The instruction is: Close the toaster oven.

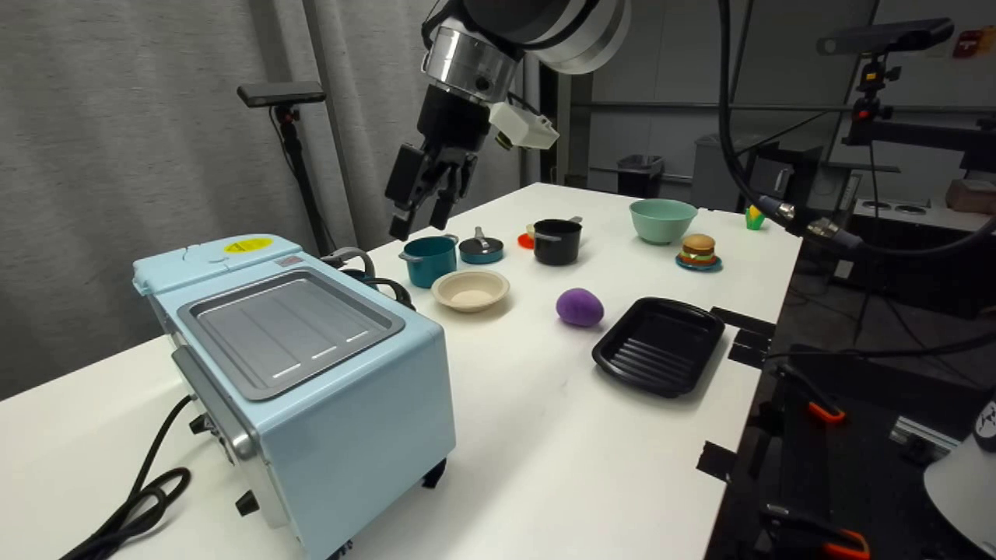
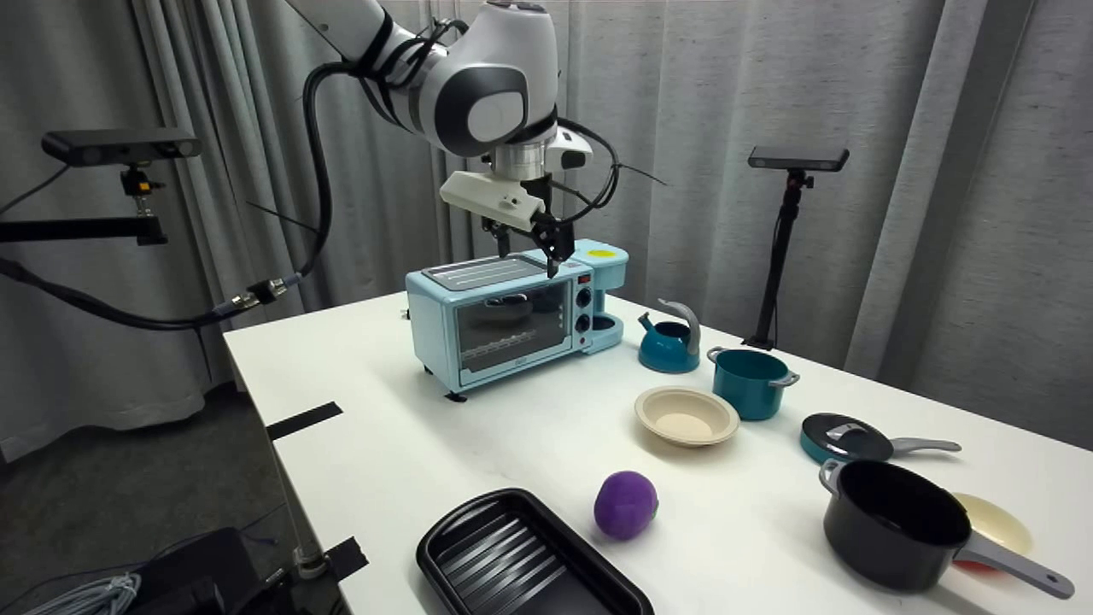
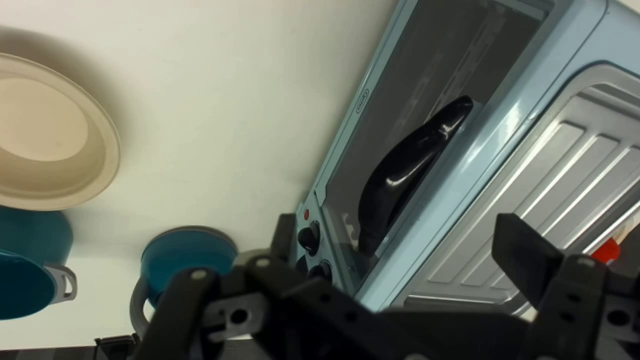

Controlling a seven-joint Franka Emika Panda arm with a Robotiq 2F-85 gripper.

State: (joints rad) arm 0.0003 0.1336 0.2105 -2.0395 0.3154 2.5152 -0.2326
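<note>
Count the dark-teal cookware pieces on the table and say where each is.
3: a kettle beside the toaster oven, a pot beside the beige bowl, and a dark-topped, teal-sided pan near the black saucepan. Others may be hidden behind larger things.

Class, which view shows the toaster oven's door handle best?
The wrist view: the handle appears largest, unobstructed. An exterior view shows it small on the door; an exterior view hides part of it behind the toaster oven.
</note>
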